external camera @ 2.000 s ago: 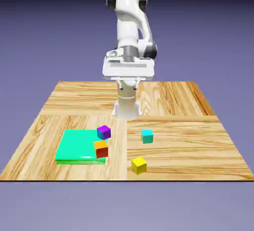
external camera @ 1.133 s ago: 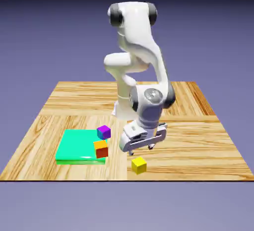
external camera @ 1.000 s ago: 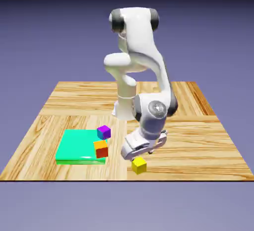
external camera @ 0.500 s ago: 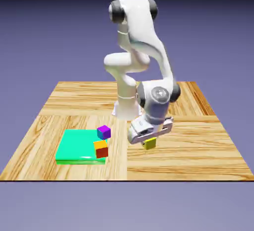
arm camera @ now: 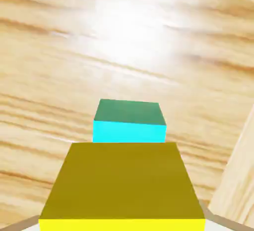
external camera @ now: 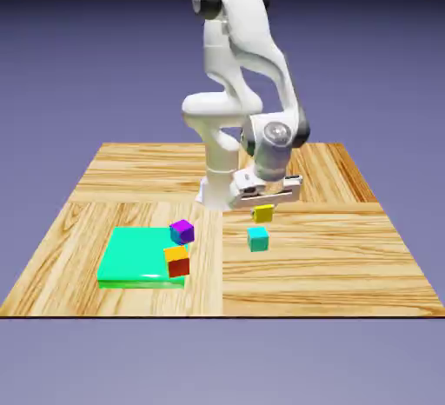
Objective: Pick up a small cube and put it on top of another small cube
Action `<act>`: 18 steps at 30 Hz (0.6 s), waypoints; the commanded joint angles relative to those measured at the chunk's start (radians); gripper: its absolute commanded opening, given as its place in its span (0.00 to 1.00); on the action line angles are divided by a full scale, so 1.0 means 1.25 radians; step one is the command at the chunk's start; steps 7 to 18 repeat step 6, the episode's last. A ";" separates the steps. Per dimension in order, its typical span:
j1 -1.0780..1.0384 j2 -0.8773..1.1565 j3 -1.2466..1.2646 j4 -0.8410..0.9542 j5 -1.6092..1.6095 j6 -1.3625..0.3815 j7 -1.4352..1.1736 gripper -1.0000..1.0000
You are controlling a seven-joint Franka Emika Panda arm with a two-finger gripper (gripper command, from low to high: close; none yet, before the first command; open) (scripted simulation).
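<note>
Blue-violet haze fills the backdrop behind my bench (external camera: 348, 264), whose top is pale, streaky wood. I have the fingers (external camera: 262, 210) clamped on the yellow cube (external camera: 262, 214), holding it up off the wood, and in the exterior view it shows just above the cyan cube (external camera: 258, 239), with a gap between the two. The cyan cube sits on the bench.

Through the hand view, the yellow cube looms large at the bottom edge, its broad face a dull mustard and a bright yellow strip below. Beyond it I see the cyan cube, one face dark green and the other bright cyan, partly hidden by the yellow one. A white glare lies on the wood near the top.

Over on the exterior view's left, a flat green slab (external camera: 139, 254) lies on the bench. At its right-hand side I see the purple cube (external camera: 182, 232) and, nearer the camera, the orange-and-red cube (external camera: 177, 262).
</note>
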 commanded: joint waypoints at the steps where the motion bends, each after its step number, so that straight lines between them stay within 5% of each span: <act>1: 0.001 0.028 -0.002 -0.007 -0.009 0.035 0.007 0.00; 2: 0.002 0.054 -0.003 -0.013 -0.016 0.066 0.013 0.00; 3: 0.002 0.054 -0.003 -0.013 -0.016 0.066 0.013 1.00; 18: 0.000 -0.003 0.001 0.001 -0.001 -0.003 0.001 1.00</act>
